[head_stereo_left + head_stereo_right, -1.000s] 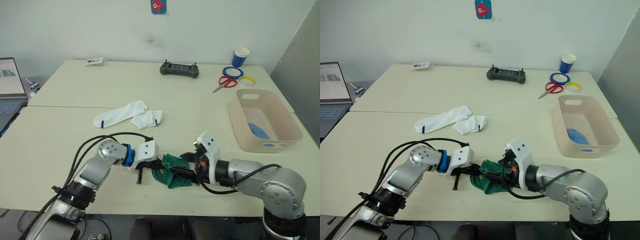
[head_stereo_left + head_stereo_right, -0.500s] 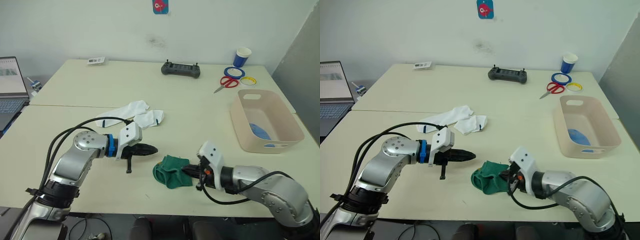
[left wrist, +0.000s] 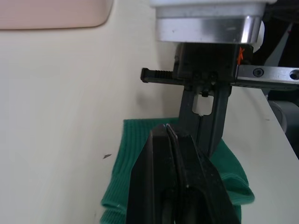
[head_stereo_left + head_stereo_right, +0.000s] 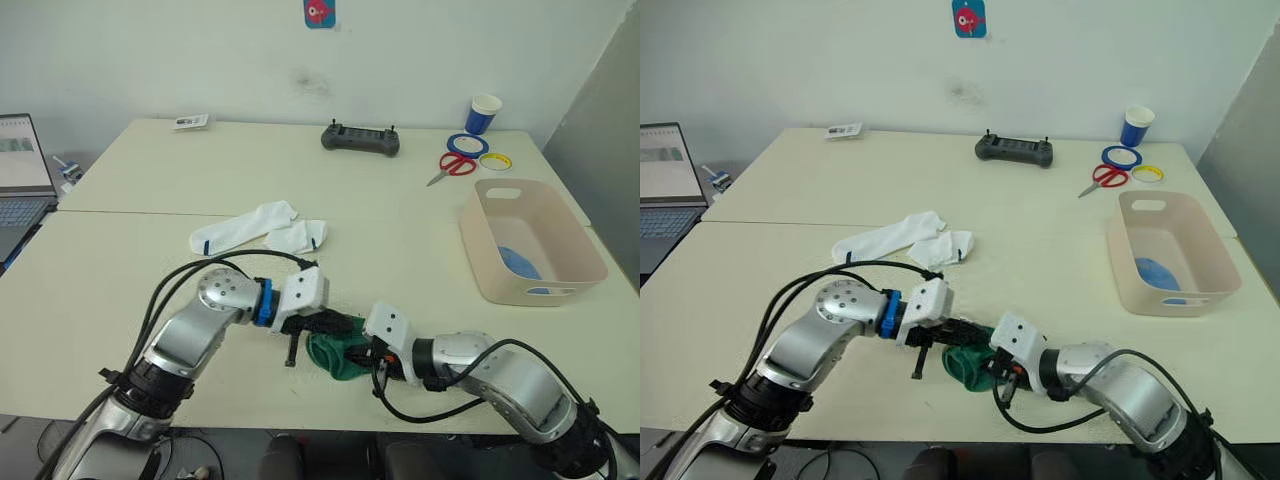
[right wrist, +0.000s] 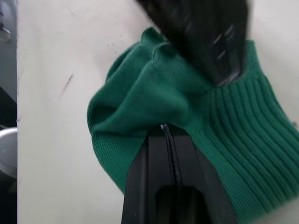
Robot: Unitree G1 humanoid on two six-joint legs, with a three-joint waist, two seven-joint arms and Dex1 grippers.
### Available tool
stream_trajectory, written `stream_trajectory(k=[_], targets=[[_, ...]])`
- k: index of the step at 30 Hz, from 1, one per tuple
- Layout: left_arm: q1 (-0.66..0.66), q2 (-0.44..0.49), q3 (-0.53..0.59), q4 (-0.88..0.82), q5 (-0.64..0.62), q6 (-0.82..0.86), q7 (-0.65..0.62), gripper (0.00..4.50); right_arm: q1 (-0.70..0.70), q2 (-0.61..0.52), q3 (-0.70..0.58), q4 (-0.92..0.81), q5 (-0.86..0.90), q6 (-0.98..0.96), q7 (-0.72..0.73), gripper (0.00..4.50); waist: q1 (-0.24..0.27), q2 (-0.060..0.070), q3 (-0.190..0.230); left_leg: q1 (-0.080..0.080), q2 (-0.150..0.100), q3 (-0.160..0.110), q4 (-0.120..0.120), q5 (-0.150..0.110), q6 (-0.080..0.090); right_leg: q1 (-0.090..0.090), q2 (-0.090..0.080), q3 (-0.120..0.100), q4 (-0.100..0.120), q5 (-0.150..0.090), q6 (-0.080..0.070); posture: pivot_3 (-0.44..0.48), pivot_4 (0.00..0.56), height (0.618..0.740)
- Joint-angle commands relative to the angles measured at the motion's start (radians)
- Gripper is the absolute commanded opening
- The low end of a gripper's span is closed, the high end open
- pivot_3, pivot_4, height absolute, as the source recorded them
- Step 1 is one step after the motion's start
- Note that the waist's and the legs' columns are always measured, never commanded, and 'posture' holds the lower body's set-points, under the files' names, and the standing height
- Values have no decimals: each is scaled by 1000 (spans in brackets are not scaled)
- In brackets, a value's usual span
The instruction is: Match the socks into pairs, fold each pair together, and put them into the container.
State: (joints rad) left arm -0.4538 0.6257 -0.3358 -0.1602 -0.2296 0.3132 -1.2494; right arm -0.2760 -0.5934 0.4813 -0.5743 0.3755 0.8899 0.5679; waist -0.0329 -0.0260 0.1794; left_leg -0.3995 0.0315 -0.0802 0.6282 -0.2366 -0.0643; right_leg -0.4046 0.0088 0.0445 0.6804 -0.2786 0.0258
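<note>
Can't read a single word, number or brand anywhere here. Closest thing to a sign is a small blue card [image 4: 318, 12] on the wall with a red fish-like picture, way out past both grippers. Also a white label-looking slip [image 4: 189, 122] at the table's far edge, well off from the left gripper [image 4: 335, 325], print too tiny to make out. Same for the laptop screen [image 4: 22, 152]
</note>
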Motion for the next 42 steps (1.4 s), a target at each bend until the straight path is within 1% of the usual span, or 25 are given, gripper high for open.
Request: stream_trajectory(k=[1, 4, 7, 10, 12, 14, 16, 18, 20, 22, 25, 29, 32, 36, 38, 42], targets=[[26, 30, -23, 57, 71, -75, 7, 0, 22, -24, -87, -105, 32, 36, 4, 14, -1, 0, 0, 0, 0, 0, 0, 0, 0, 0, 0, 0, 0, 0, 0, 0, 150, 740], [40, 55, -37, 120, 127, -166, -1, 0, 33, -31, -129, -111, 31, 45, -2, 14, -2, 0, 0, 0, 0, 0, 0, 0, 0, 0, 1, 0, 0, 0, 0, 0, 150, 740], [48, 63, -52, 151, 160, -215, -8, 0, 5, 15, -127, -35, -12, 10, -37, 14, 0, 0, 0, 1, 0, 0, 0, 0, 0, 0, 0, 0, 0, 0, 0, 0, 150, 740], [58, 63, -53, 156, 170, -211, -9, 0, -16, 82, -108, 71, -53, -10, -73, 14, -2, 0, 0, 1, 0, 0, 0, 0, 0, 1, 0, 0, 1, 1, -1, 0, 150, 740], [70, 69, -48, 157, 174, -196, -5, 0, -12, 78, -86, 116, -91, -29, -69, 14, -1, 0, -1, 1, 0, 0, 0, 0, 0, 0, 1, 0, 1, 1, -1, 0, 150, 740], [87, 85, -41, 158, 173, -196, -10, 0, 11, 50, -86, 130, -116, -41, -61, 14, 0, 0, -1, 1, 0, 0, 0, 0, 0, 1, 1, 0, 1, 1, -1, 0, 150, 740], [98, 93, -34, 155, 169, -198, -12, 0, 32, 21, -93, 120, -129, -62, -49, 14, 0, 0, -2, 1, 0, 0, 0, 0, 0, 1, 0, 0, 1, 1, -1, 0, 150, 740], [100, 80, -7, 131, 118, -177, -17, 0, 57, 9, -134, 36, -86, -130, 0, 14, 0, 0, -3, 2, 0, 0, 0, 0, 0, 1, 0, 0, 1, 1, -1, 0, 150, 740], [85, 71, 8, 111, 97, -171, -18, 0, 66, 23, -163, -48, -26, -156, 39, 14, -1, 0, -2, 2, 0, 0, 0, 0, 0, 1, 0, 0, 1, 1, -1, 0, 150, 740], [71, 72, 9, 102, 97, -173, -22, 0, 63, 43, -162, -78, 0, -148, 50, 14, -6, 1, -2, 2, 1, 0, 0, 0, 0, 1, 1, 0, 1, 1, -1, 0, 150, 740], [65, 65, 15, 99, 88, -133, -9, 0, 61, 49, -109, -50, -27, -136, 62, 14, -7, 1, -2, 2, 1, -1, 0, 0, 0, 1, 2, 0, 2, 1, -1, 0, 150, 740], [111, 90, -7, 173, 146, -197, 1, 0, 94, 28, -50, 15, -65, -127, 73, 14, -6, 1, -2, 1, 1, 0, 1, 0, 0, 1, 1, 0, 1, 1, -1, 0, 150, 740], [137, 96, -2, 190, 148, -205, 10, 0, 138, -8, -45, 6, -81, -132, 81, 14, -5, 1, -3, 1, 1, 0, 1, 0, 0, 1, 1, 0, 1, 1, -1, 0, 150, 740], [142, 99, 14, 169, 137, -225, 13, 0, 214, -55, -107, -85, -65, -136, 79, 14, -5, 1, -5, 5, 1, 0, 1, 0, 0, 4, 1, 0, 1, 1, -1, 0, 150, 740], [114, 80, 31, 118, 100, -190, 16, 0, 258, -78, -149, -144, -58, -147, 75, 14, -4, 2, -5, 7, 1, 0, 1, 0, 0, 7, 1, 0, 1, 1, -1, 0, 150, 740], [55, 53, 44, 48, 53, -123, 14, 0, 318, -61, -237, -228, -15, -137, 50, 14, -2, 1, -4, 7, 1, -1, 1, 0, 0, 8, 1, 0, 1, 1, -1, 0, 150, 740]])
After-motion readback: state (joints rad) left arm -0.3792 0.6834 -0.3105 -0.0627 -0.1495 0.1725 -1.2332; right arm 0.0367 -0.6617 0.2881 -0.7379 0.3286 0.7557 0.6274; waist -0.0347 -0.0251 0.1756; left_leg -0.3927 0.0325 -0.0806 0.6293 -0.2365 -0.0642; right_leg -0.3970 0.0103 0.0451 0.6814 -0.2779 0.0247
